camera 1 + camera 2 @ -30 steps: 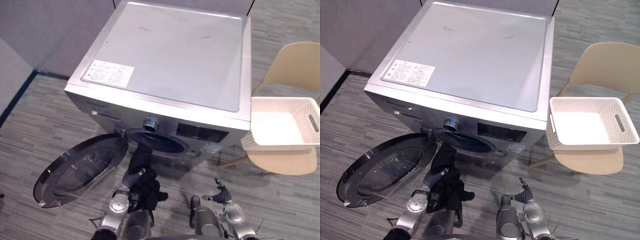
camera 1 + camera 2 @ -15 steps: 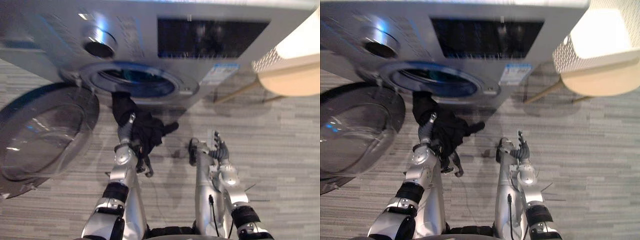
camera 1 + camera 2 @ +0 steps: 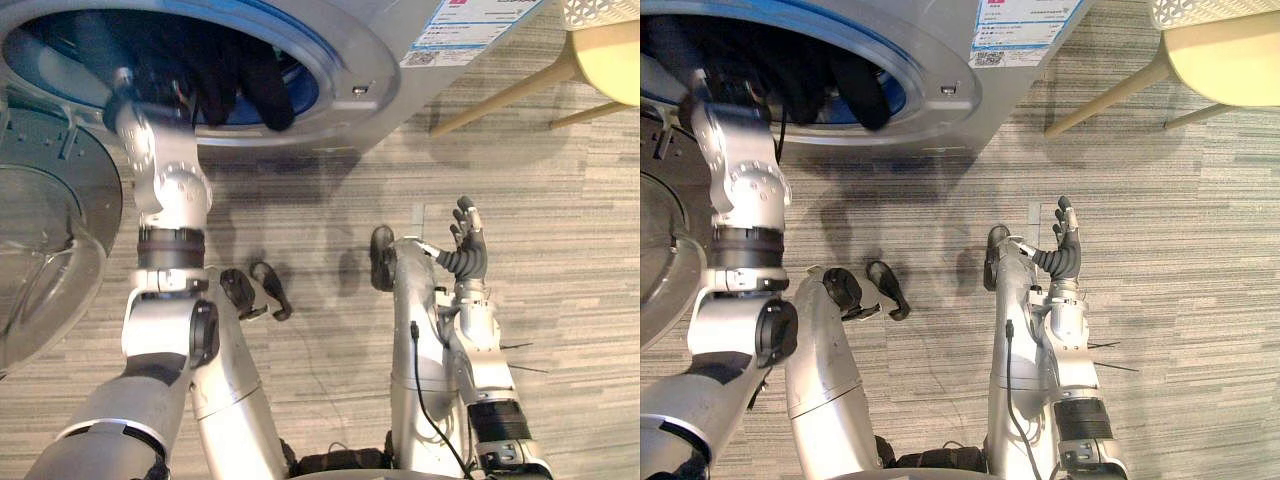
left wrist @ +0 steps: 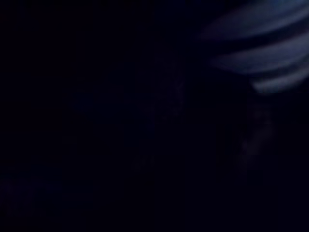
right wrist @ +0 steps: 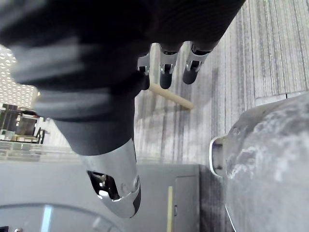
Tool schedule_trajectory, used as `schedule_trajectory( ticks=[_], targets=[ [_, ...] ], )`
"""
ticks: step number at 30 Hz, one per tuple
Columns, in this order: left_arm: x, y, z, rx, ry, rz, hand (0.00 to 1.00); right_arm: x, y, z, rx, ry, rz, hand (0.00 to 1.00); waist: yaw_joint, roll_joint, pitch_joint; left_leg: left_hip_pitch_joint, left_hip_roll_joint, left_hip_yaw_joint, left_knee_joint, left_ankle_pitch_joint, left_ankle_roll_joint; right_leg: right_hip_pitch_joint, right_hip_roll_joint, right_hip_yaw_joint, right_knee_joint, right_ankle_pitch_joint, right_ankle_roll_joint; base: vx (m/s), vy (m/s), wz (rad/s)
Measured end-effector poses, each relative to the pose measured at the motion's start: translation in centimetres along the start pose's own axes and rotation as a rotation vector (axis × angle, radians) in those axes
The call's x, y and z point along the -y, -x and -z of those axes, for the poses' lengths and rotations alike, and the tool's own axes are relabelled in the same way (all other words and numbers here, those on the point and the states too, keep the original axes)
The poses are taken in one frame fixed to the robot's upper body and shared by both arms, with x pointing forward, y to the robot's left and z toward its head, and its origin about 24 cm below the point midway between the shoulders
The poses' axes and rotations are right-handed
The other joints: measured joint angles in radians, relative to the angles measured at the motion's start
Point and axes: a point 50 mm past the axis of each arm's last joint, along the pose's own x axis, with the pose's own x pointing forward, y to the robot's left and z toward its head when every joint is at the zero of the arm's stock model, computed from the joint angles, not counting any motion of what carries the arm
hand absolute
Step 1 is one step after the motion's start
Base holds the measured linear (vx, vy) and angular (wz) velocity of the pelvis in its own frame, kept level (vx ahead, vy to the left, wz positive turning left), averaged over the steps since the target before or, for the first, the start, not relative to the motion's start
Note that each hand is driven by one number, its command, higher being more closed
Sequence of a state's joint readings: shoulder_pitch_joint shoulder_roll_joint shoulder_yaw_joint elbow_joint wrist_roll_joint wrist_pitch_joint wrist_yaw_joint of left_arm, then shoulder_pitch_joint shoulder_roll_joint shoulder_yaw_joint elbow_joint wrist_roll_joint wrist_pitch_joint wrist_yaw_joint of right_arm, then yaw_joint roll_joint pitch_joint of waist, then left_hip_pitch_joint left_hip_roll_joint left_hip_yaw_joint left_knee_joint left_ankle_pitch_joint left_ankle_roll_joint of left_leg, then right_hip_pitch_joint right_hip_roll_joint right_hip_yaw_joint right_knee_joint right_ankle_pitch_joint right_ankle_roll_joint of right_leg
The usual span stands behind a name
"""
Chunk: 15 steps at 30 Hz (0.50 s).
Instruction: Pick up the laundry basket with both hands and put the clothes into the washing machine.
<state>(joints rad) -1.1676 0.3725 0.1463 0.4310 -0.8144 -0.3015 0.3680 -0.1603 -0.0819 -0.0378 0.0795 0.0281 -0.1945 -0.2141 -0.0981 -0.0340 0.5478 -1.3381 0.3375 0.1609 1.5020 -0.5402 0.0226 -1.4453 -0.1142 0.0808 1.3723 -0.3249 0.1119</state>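
Low at the front of the washing machine [image 3: 350, 45], the round opening faces the robot, and the glass door [image 3: 40, 230] is swung wide to the left, so the way in is free. Off to the right stands a pale chair [image 3: 605, 65] with the white laundry basket [image 3: 1210, 10] on its seat, well apart from both hands; it looks parked there, no longer needed for the loading. The dark clothes [image 3: 245, 80] sit in the mouth of the drum, one fold drooping over the lower rim, so they likely need a deeper push. The left arm [image 3: 165, 185] reaches up into the opening and its hand is buried among the clothes; I cannot tell what grip it has. The right hand [image 3: 465, 250] hangs over the floor, fingers [image 5: 166, 65] loose and straight, holding nothing, apparently idle while the left does the loading.
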Motion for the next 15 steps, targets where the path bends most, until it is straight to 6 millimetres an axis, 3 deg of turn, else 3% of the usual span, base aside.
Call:
schedule_trajectory(
  ticks=[2,4,8,9,12,14,15],
  targets=[
    [3.6,-1.1,-2.2,0.085,0.028,0.097,1.00,-0.1,0.2,-0.5,0.027,-0.012,-0.017,0.00,-0.002,-0.008,0.004,-0.023,0.000,-0.006,0.004,0.000,0.000,-0.019,0.005,-0.002,0.002,0.000,0.000,0.01,0.002,-0.05],
    [6.0,-1.3,-3.4,0.136,0.054,0.163,1.00,-0.1,0.3,-0.5,0.033,-0.018,-0.027,0.00,-0.003,-0.011,0.005,-0.038,0.002,-0.015,0.007,0.000,0.000,-0.027,0.005,-0.011,0.002,0.000,0.000,0.00,0.000,0.00],
    [7.0,-1.3,-2.9,0.143,-0.014,0.194,1.00,-0.1,0.4,-0.5,0.038,-0.017,-0.036,0.00,-0.001,-0.013,0.006,-0.048,0.002,-0.024,0.007,0.000,0.000,-0.028,0.003,-0.022,0.000,-0.003,-0.002,0.00,0.000,0.00],
    [6.9,-1.3,-2.6,0.139,-0.041,0.196,0.00,-0.1,0.4,-0.5,0.038,-0.016,-0.036,0.00,-0.001,-0.015,0.007,-0.048,0.002,-0.024,0.006,0.000,0.000,-0.028,0.002,-0.022,-0.001,-0.004,-0.002,0.00,0.000,0.00],
    [6.9,-1.1,-1.1,0.115,-0.213,0.233,0.00,0.0,0.4,-0.6,0.045,-0.011,-0.038,0.00,-0.002,-0.016,0.007,-0.058,0.003,-0.024,-0.003,0.000,0.000,-0.033,0.003,-0.025,-0.015,-0.003,-0.002,0.00,0.000,0.00],
    [7.0,-0.9,0.0,0.114,-0.421,0.293,0.00,0.0,0.4,-0.6,0.050,-0.013,-0.040,0.00,-0.002,-0.020,0.007,-0.064,0.004,-0.021,-0.005,0.000,0.000,-0.040,0.004,-0.024,-0.017,-0.003,-0.002,0.00,0.001,-0.02],
    [7.5,-0.6,1.1,0.118,-0.626,0.377,0.00,0.0,0.5,-0.8,0.066,-0.015,-0.054,0.00,-0.001,-0.023,0.007,-0.079,0.004,-0.023,-0.006,0.000,0.000,-0.052,0.005,-0.026,-0.019,-0.003,-0.002,0.00,0.000,0.00]
  ],
)
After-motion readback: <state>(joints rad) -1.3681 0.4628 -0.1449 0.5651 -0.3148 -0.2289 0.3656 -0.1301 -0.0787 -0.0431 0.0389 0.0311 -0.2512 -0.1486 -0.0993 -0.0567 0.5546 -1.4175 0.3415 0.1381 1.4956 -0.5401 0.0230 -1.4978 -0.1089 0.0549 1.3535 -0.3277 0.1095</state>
